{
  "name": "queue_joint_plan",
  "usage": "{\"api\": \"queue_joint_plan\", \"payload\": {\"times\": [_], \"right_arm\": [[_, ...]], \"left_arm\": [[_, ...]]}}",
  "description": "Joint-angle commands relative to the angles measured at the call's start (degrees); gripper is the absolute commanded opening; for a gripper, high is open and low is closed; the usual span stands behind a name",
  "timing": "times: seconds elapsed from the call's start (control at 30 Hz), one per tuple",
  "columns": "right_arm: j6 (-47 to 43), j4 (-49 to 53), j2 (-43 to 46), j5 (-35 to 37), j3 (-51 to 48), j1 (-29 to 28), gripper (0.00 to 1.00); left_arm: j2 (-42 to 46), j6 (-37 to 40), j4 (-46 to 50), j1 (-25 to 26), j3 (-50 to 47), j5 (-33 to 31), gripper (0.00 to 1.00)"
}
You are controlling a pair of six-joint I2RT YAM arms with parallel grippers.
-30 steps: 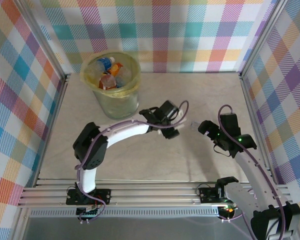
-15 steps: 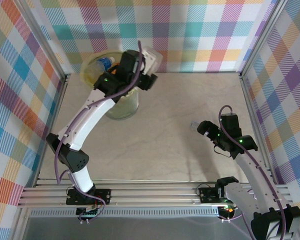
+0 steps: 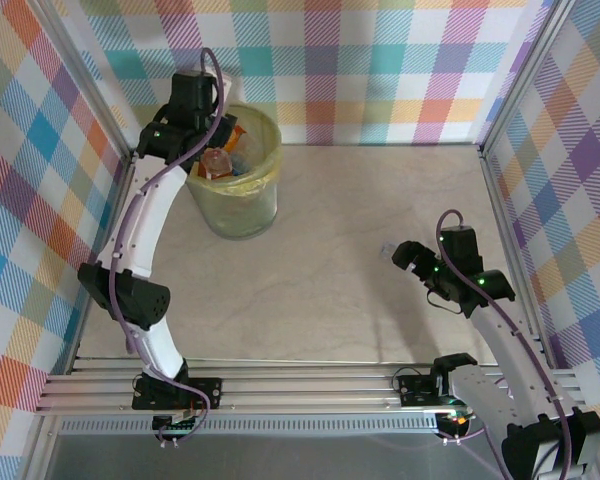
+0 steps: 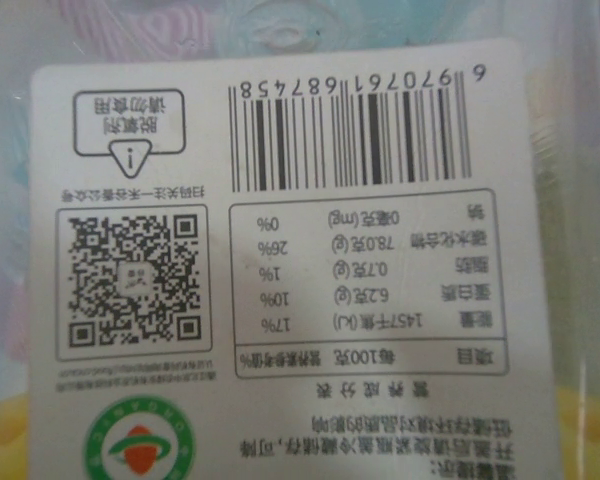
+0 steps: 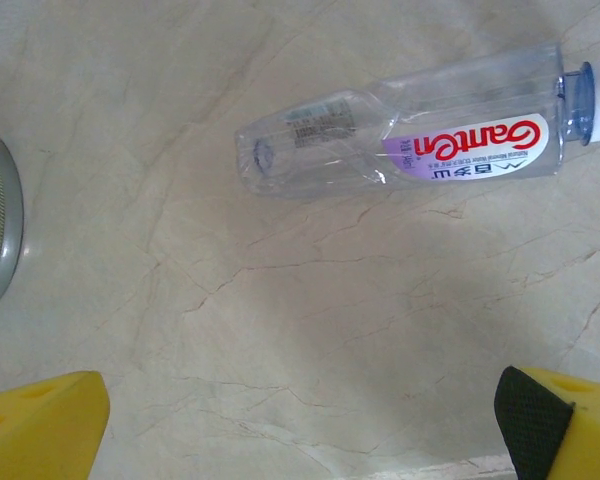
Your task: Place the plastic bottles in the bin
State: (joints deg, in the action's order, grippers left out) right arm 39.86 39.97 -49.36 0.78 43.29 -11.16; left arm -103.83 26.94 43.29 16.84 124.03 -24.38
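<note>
One gripped bottle (image 4: 300,250) now over bin (image 3: 244,206)

The bottle (image 5: 410,140) is clear glossy plastic, the tabletop (image 5: 280,340) smooth and marble-veined, the bin (image 3: 242,210) metal mesh with a translucent liner.

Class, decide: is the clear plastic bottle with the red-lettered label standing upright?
No, the clear plastic bottle lies on its side on the marbled table.

Left arm (image 3: 145,230) stretches far forward; right gripper (image 5: 300,420) hangs with jaws wide.
</note>
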Motion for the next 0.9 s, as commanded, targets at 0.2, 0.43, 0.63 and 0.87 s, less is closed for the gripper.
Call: {"api": "queue_joint_plan", "payload": {"times": [0.2, 0.43, 0.63, 0.87], "right_arm": [[-0.02, -0.28, -0.81, -0.96, 0.39, 0.26, 1.00], [0.03, -0.22, -1.07, -0.73, 0.39, 0.25, 1.00], [-0.09, -0.33, -1.25, -0.78, 0.39, 0.26, 1.00], [-0.22, -0.05, -1.33, -0.51, 0.48, 0.25, 1.00]], "left_arm": [[-6.85, 6.00, -0.26, -1.64, 4.28, -2.22, 0.76], [-6.87, 5.66, 1.39, -1.64, 4.38, -0.77, 0.86], [-5.64, 5.48, 2.72, -1.67, 4.23, -0.16, 0.97], [-3.26, 4.00, 4.16, -1.65, 3.79, 2.85, 1.00]]}}
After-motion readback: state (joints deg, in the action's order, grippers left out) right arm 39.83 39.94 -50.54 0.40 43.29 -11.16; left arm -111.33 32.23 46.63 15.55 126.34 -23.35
